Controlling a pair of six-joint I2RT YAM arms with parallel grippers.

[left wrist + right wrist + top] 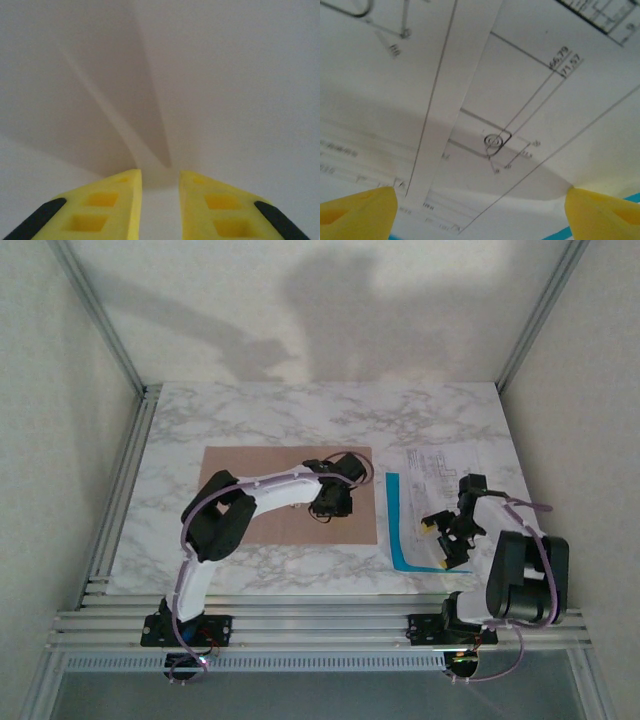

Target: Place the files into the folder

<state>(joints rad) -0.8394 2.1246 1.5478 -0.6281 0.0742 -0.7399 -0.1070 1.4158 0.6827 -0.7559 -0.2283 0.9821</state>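
Under the left gripper [160, 172] lies the folder [235, 465], flat on the marble table [300, 410]. Its yellow fingers [120, 200] point down at the card with a narrow gap between them, and whether they pinch it I cannot tell. Beneath the right gripper [482, 194], whose jaws stand wide apart and hold nothing, lie the files [520, 100]: white printed sheets, with a blue sheet [400, 540] showing along the side nearer the left gripper.

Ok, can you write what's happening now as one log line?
left gripper: over folder, jaws narrowly apart | right gripper: open above files | files: beside folder, not yet inside
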